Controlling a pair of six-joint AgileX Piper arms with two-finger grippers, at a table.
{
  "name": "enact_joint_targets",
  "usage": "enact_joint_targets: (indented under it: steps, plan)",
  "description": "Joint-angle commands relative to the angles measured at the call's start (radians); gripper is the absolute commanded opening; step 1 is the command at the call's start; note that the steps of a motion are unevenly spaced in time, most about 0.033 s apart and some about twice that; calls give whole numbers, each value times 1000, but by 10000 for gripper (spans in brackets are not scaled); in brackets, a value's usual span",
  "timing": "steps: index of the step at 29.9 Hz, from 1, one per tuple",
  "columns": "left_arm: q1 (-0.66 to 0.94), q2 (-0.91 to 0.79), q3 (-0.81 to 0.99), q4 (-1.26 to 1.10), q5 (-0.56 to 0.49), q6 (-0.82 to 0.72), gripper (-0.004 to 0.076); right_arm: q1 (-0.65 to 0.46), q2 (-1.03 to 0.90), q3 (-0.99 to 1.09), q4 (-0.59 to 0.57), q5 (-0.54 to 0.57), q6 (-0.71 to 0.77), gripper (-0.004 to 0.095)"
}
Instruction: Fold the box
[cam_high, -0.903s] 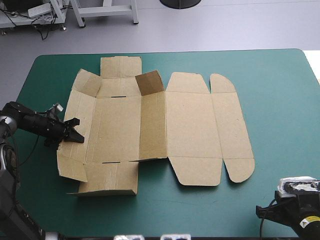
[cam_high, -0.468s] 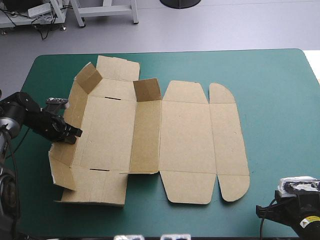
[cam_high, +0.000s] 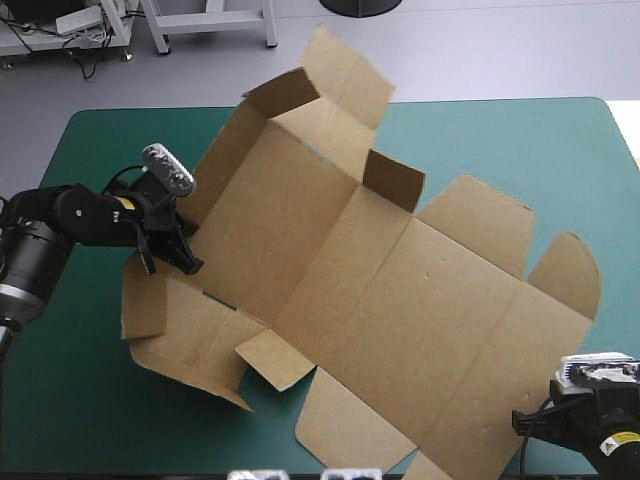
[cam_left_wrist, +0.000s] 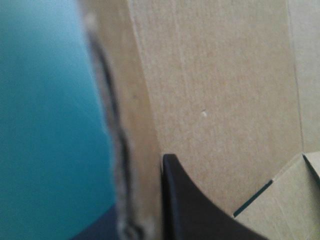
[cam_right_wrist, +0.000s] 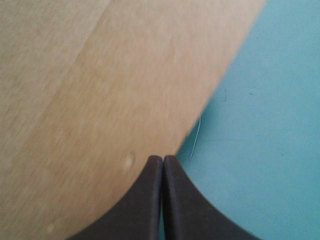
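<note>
Item: box (cam_high: 400, 290), brown cut board, not yet formed. Its left half is tilted up off the worktop (cam_high: 560, 160) with the far flaps in the air. Its right half and rounded flap lie toward the near right corner. Your left gripper (cam_high: 188, 260) is clenched on the box's left wall panel, the board edge between the fingers. Your right gripper (cam_right_wrist: 162, 162) is clenched on nothing, tips meeting over the rounded flap's edge. Step in hand, as I judge it: lifting and turning the whole board. The next move likely calls for a firm grasp, swinging that panel upright, and your right gripper steadying the loose sheet.
</note>
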Motion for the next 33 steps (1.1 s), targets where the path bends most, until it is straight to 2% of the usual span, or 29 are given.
enact_joint_targets:
  steps: [1,5,8,17,24,26,30,33]
  plan:
    - [-119,-33,-99,64,-204,20,-10,-5,11,-26,9,-60,-2,-5]
    - [-255,-7,-189,225,-356,20,-10,-5,11,-26,11,-55,-2,-5]
    - [-333,12,-249,335,-417,20,-10,-5,11,-26,14,-53,-2,-5]
    - [-619,21,-345,797,-431,35,-10,-5,11,-26,24,-53,-2,-5]
    - [-740,34,-339,930,-389,11,-10,-5,11,-26,58,-53,-2,-5]
    - [-747,41,-323,1011,-382,-59,-10,-5,11,-26,59,-53,-2,-5]
    - [-748,41,-261,1220,-389,-332,-10,-5,11,-26,62,-46,-10,-5]
    - [-748,39,-196,1269,-391,-411,-10,-5,11,-28,62,-30,-14,-5]
